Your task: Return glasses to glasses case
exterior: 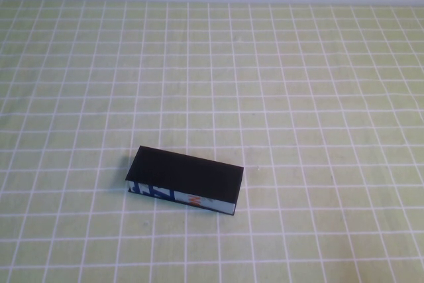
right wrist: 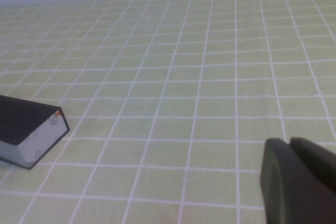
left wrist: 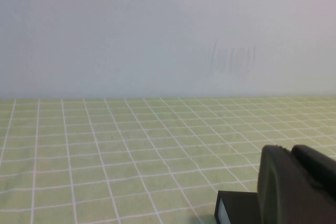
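The glasses case lies shut on the bench, its flap down and its light blue printed front edge facing the robot. No glasses show in any view, so they are either already inside the case or out of sight; I cannot tell which. If they are inside, the task looks all but finished, with nothing left but to keep the arms clear.

The left hand sits back on the robot's side of the case, only a dark part of it showing, and it is shut on nothing. The right hand is well off to the right of the case; it is shut on nothing too.

Bare checked cloth surrounds the case on every side. The wall stands far behind it.
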### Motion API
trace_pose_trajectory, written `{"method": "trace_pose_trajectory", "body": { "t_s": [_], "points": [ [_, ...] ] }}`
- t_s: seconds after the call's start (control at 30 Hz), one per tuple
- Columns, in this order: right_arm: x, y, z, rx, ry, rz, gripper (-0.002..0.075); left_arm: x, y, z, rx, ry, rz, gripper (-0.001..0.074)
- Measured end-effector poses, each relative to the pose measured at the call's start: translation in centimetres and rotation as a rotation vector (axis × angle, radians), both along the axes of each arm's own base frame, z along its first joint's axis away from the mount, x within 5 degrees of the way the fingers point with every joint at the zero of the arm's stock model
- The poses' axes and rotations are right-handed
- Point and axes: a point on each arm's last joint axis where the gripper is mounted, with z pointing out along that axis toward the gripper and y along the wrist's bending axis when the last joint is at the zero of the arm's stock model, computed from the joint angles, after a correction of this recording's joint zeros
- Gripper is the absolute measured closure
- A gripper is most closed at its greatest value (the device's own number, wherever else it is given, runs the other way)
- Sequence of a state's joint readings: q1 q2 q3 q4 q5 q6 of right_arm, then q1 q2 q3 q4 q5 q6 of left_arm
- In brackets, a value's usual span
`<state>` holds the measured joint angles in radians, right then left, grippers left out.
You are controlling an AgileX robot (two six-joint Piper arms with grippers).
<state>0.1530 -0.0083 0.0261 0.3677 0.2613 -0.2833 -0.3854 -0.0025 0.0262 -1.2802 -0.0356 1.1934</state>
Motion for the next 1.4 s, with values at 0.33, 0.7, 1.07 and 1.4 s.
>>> {"method": "trace_pose_trajectory", "body": {
  "t_s": [0.33,0.7,1.07,1.4],
  "points": [
    [-0.1,-0.2,-0.9,-0.082,0.084,-0.007,0.0737,0.0,0.0,0.0,0.000,0.000,0.000,0.0737],
    [-0.1,-0.2,-0.9,-0.082,0.087,-0.009,0.0737,0.0,0.0,0.0,0.000,0.000,0.000,0.0737],
    [-0.1,-0.2,-0.9,-0.082,0.087,-0.009,0.0738,0.0,0.0,0.0,0.000,0.000,0.000,0.0737],
    [-0.1,-0.2,-0.9,-0.082,0.086,-0.009,0.0737,0.2,1.0,0.6,0.056,-0.088,0.130,0.0737]
  ]
}}
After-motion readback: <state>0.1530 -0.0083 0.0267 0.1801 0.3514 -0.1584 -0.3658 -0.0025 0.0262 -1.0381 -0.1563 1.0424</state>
